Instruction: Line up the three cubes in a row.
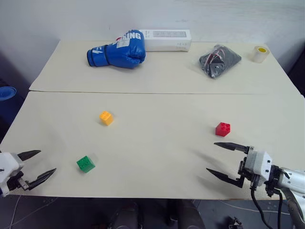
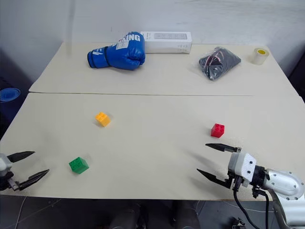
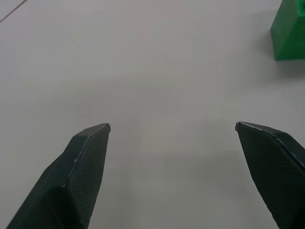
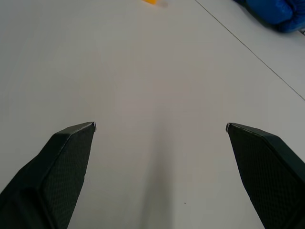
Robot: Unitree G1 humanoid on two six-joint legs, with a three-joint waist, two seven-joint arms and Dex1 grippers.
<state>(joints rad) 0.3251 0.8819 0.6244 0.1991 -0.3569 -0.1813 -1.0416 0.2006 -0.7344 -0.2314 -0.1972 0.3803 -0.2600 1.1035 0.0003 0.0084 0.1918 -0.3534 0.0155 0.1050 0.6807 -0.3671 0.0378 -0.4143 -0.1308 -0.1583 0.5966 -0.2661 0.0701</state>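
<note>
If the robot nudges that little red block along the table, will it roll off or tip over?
Probably neither. The red cube sits on a flat face on the smooth table, so it should slide, not roll. It looks like hard plastic, likely stiff and light. Being squat, it seems unlikely to tip unless pushed high up.

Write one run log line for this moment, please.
cubes: scattered, apart | left pincer: open, empty | right pincer: open, empty

We've got the green cube (image 3: 289, 31) cut off at the edge in left wrist view, yellow-orange cube (image 4: 151, 1) barely a sliver in right wrist view; glove (image 4: 274, 13) clipped too.
</note>
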